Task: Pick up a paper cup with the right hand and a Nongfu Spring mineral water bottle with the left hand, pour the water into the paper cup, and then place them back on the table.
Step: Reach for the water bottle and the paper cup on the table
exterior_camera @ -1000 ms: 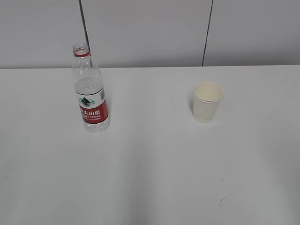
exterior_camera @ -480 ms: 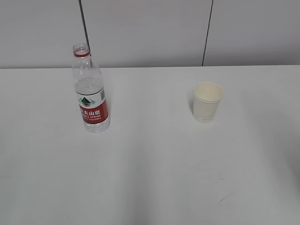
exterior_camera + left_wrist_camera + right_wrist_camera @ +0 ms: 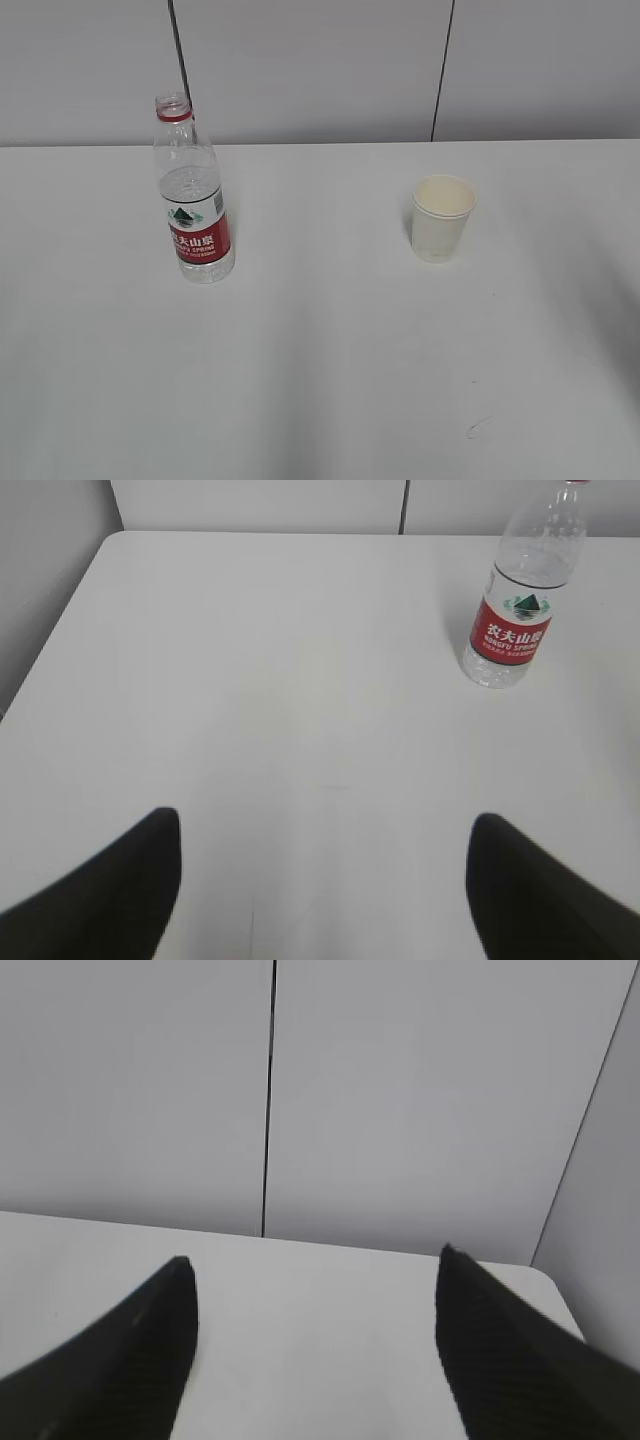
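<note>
The exterior view shows the Nongfu Spring mineral water bottle [image 3: 193, 195] upright at left on the table [image 3: 320, 350] and the paper cup [image 3: 441, 217] upright, well apart at right, neither arm visible. My left hand [image 3: 320, 825], fingers spread, sees the bottle ahead-right. My right hand [image 3: 315, 1265], also spread, faces only wall and table edge.

Bottle [image 3: 193, 200] and cup [image 3: 441, 218] upright, well apart; bare table [image 3: 320, 350] between and around them.
</note>
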`<action>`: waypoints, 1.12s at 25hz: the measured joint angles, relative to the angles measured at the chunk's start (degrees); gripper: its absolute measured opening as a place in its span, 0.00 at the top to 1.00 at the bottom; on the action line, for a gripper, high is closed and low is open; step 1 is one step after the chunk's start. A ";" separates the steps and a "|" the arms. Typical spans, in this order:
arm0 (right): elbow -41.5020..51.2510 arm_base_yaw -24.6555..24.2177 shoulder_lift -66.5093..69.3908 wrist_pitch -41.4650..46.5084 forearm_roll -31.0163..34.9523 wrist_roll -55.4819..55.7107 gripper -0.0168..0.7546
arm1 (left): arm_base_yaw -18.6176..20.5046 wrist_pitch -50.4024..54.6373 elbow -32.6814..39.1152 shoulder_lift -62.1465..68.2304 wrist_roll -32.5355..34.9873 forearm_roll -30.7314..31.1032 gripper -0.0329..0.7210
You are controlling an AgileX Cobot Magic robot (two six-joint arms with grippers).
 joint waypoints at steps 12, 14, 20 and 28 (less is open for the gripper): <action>5.68 0.00 18.75 -15.59 -0.24 4.02 0.27 | 0.00 0.00 0.00 0.00 0.00 0.00 0.26; 6.59 0.00 21.78 -17.96 -1.31 4.80 0.27 | 0.00 0.00 0.00 0.00 0.00 0.00 0.26; 6.83 0.00 27.64 -26.62 -12.05 10.26 0.27 | 0.00 0.00 0.00 0.00 0.00 0.00 0.26; 6.83 0.00 35.15 -36.03 -23.60 17.24 0.27 | 0.00 0.00 0.00 0.00 0.00 0.00 0.26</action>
